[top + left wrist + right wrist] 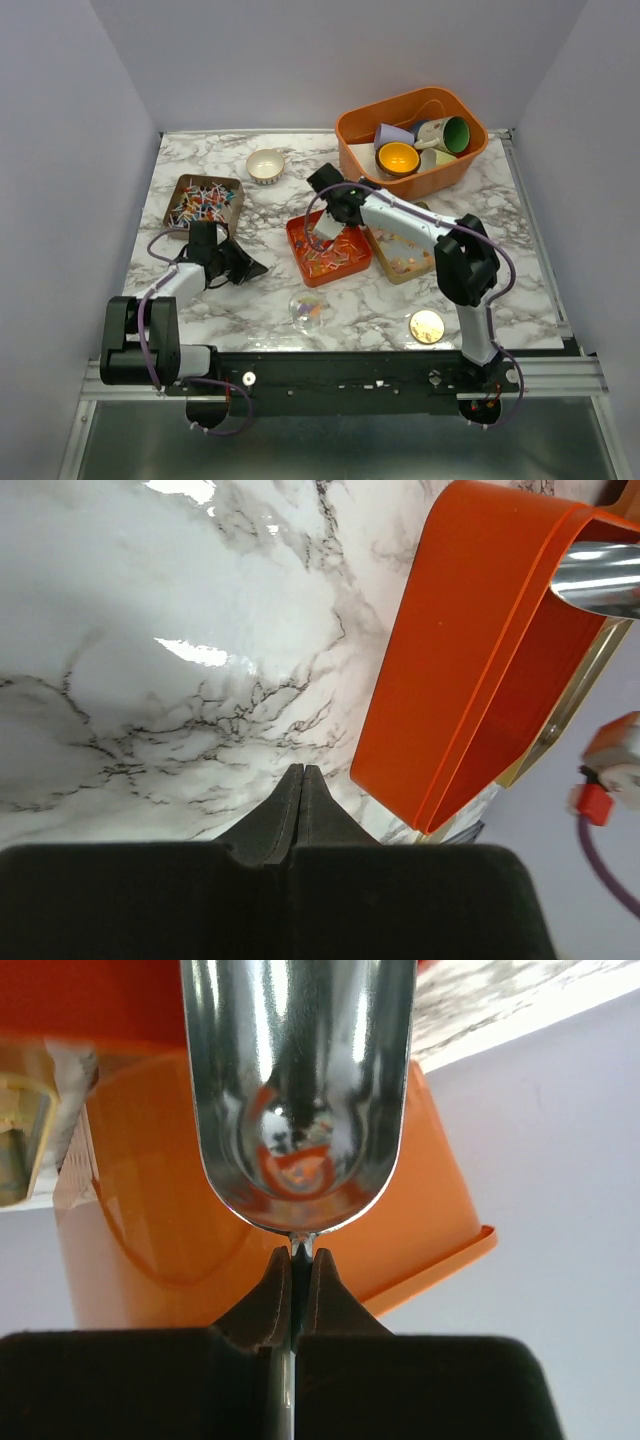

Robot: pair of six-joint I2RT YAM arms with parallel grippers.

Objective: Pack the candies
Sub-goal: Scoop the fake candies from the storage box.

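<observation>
Table point(385, 300) from above: candies point(205, 203) fill far-left tin point(176, 195); more in middle red tray point(297, 252).
Left wrist: left gripper point(302, 772) jaws closed on nothing, beside tray.
Right wrist: right gripper point(301, 1253) pinches scoop point(300, 1090) handle; best slide it low under candies, then level.

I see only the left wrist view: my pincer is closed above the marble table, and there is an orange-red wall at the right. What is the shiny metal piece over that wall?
Observer: It is a shiny metal scoop; the right pincer is shut on its handle.
Operator: Is something inside this orange-red square tray?
Observer: Yes, some small coloured candies lie on its floor.
Operator: Where is the main stock?
Observer: In a brown rectangular tin at the far left of the marble table, full of wrapped candies.
</observation>
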